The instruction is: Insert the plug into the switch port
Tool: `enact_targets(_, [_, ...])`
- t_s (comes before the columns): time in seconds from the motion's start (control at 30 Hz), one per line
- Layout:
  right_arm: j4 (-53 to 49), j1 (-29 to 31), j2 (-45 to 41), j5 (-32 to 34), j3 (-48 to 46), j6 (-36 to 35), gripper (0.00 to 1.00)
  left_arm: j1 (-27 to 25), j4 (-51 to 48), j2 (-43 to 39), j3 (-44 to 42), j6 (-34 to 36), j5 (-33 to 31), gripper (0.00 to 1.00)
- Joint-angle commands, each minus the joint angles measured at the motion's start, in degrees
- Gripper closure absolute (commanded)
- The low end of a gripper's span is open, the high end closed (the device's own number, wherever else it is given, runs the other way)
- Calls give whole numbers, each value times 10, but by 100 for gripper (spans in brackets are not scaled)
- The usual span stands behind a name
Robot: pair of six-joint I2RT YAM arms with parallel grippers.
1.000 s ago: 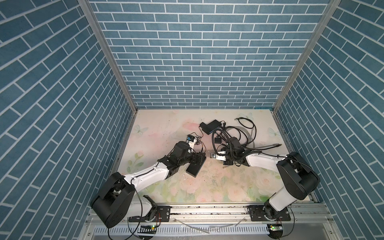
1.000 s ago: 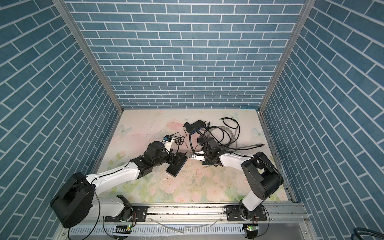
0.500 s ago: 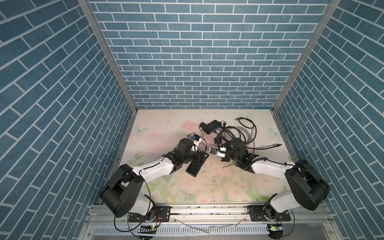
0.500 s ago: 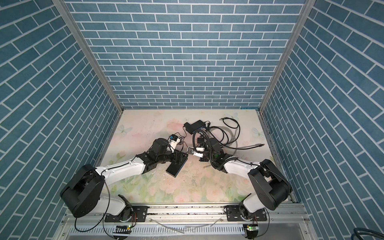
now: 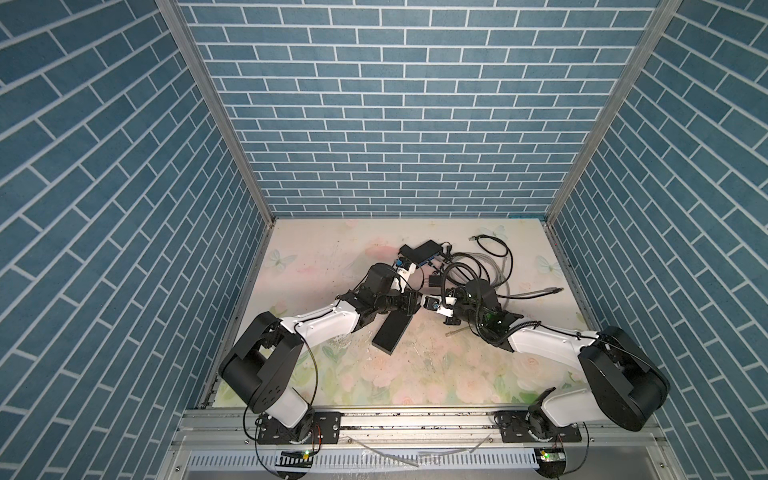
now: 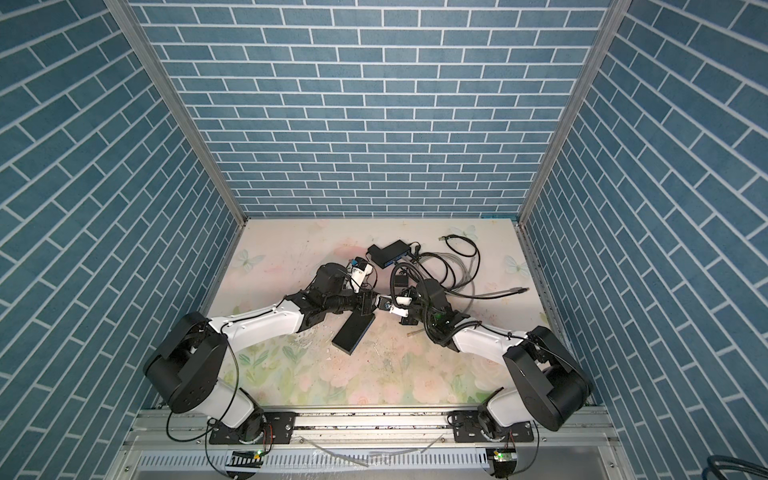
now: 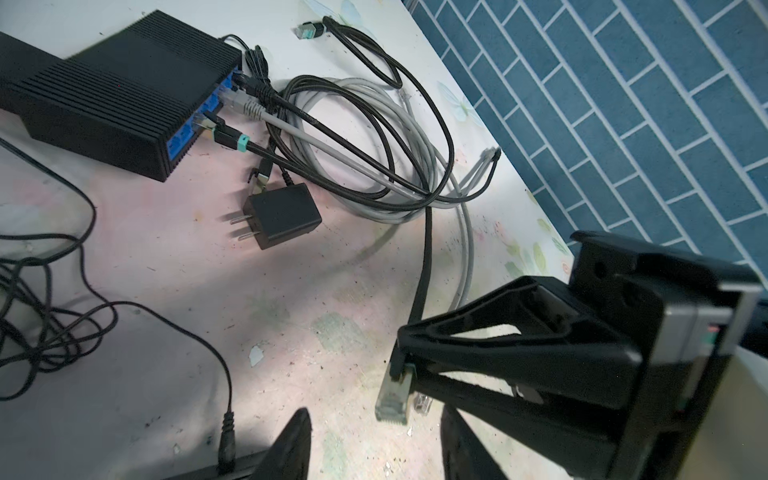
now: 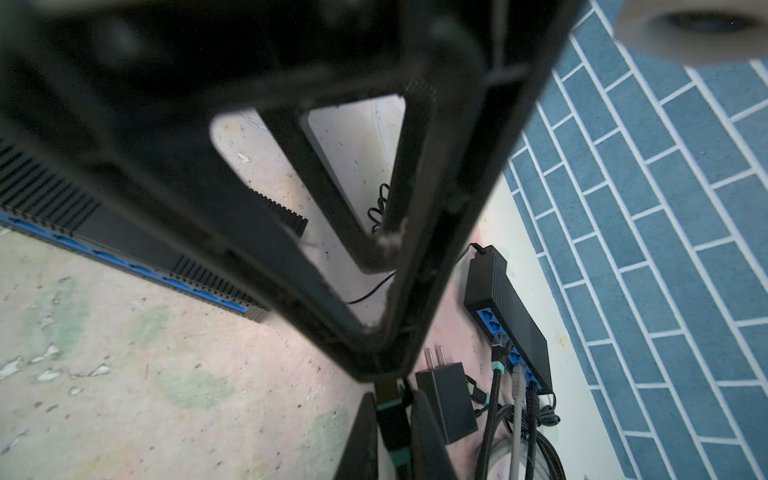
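Not inserted yet. The clear plastic network plug with a teal boot (image 7: pixel 392 395) is held low over the floral surface (image 7: pixel 291 291); cannot tell if it touches. The right hand (image 8: pixel 392 415) is clamped narrow on the boot, with the cable trailing back. The left hand (image 7: pixel 374 428) sits right at the plug tip, fingers about half apart, nothing seen between them and not touching the plug. My guess is a handover or regrip ahead of insertion.

Left to do: line the plug up with a blue port and push it home. The target is probably the long black ribbed switch (image 5: pixel 390 336) lying beside both hands mid-surface. Its ports in the right wrist view look empty. Not certain which switch is meant.

Counts:
- Switches: 2, the long one plus a shorter black ribbed switch (image 7: pixel 120 91) at the back.
- Plugs seated in the shorter one: 3 (black with teal band, grey, black).
- Black two-prong wall adapter (image 7: pixel 282 216): 1.
- Thin black cord with barrel jack (image 7: pixel 227 436): 1.
- Network cables: black and grey tangle, count unclear.
- Hands: 2.
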Motion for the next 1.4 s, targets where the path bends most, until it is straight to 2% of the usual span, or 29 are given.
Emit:
enact_targets(0.0, [27,1,-15,-15,-11,7,100,2,0,12,16,-7,26,53])
enact_targets(0.2, [30,1,-15,-16,-14,6,100,2,-6,25,26,-5,28,64])
enact_targets(0.37, [30,1,-16,-19,-14,4,100,2,-3,38,37,-4,43,69])
enact_targets(0.53, [31,1,-17,-19,-13,3,100,2,-19,53,51,2,55,82])
enact_targets(0.67, [31,1,-19,-17,-13,4,100,2,-26,51,48,11,48,94])
enact_targets(0.83, [3,1,-28,-8,-4,26,100,2,-38,36,37,48,19,100])
enact_targets(0.93, [-48,-2,-42,-5,11,55,87,2,-48,30,34,81,6,100])
enact_targets(1.1, [-111,-18,-83,-16,20,101,73,-1,-66,25,28,144,-14,100])
enact_targets(1.37, [-245,-58,-110,-46,58,120,68,-27,-83,4,12,262,-84,100])
